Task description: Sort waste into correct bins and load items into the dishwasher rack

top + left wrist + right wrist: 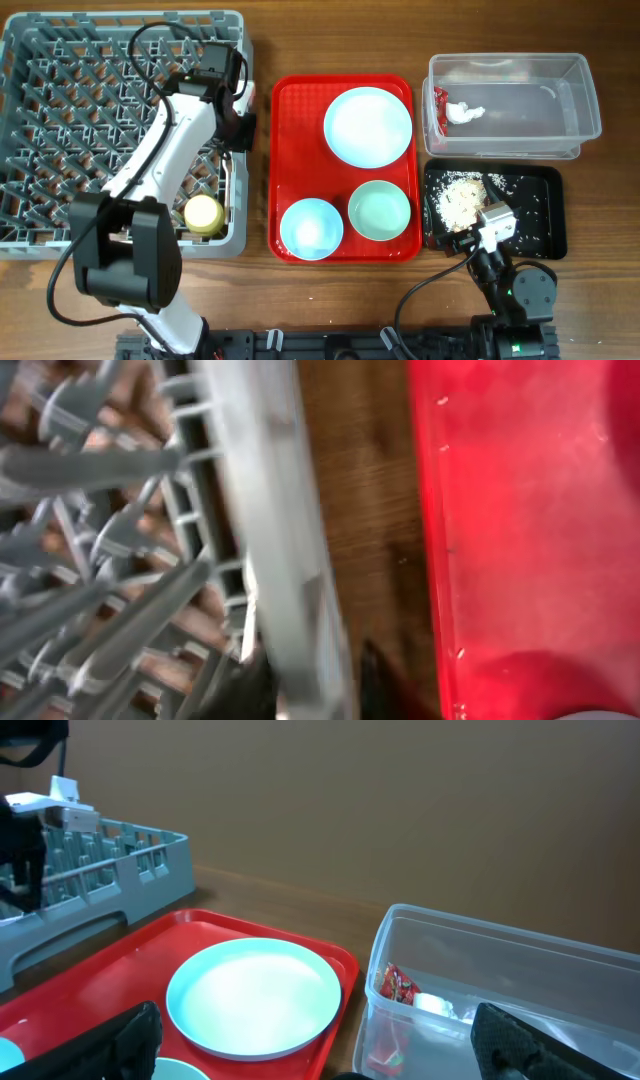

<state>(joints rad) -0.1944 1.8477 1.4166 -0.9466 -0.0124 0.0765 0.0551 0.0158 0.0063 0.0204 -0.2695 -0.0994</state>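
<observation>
The grey dishwasher rack [60, 120] fills the left side, and the yellow cup [203, 212] stands in its front right corner. My left gripper [243, 128] is slightly open and empty at the rack's right wall [290, 590], with one finger on each side of it [318, 695]. The red serving tray [295, 130] holds the pale blue plate [368, 125] [255, 995] and two bowls [311, 228] [380, 210]. The clear tub [515, 105] [500, 960] holds the red-and-white wrapper [460, 110] [397, 986]. Rice scraps [462, 197] lie in the black tray [545, 215]. My right gripper [470, 240] [330, 1060] is open and empty. A metal utensil shows along the rack's right side.
A strip of bare wood [360, 510] runs between the rack and the red tray. My right arm's base [525, 295] sits at the table's front edge, just below the black tray. Cables [150, 40] loop over the rack's back.
</observation>
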